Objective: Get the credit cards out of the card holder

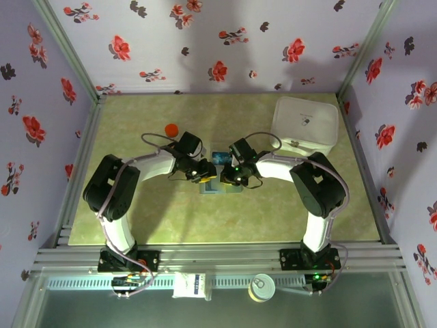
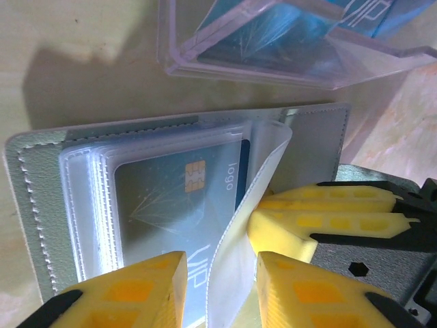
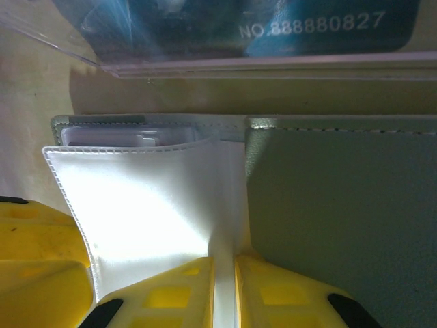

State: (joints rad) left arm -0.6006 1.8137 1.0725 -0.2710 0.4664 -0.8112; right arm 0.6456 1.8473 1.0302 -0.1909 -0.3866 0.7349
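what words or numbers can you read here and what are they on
"logo": on the credit card sleeved in the card holder
"VIP": same credit card, near the chip
"VIP": on a blue card in the clear plastic case
"NO.888880827": on a dark card in that case, right wrist view
white box mark: too small to read

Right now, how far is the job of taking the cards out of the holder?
Done: the holder lies open, and blue cards seem to lie in the clear tray beside it. In hand: the right gripper pinches a sleeve and holds it up; the left gripper stands open at that sleeve. Left: a chip card sits inside the holder.
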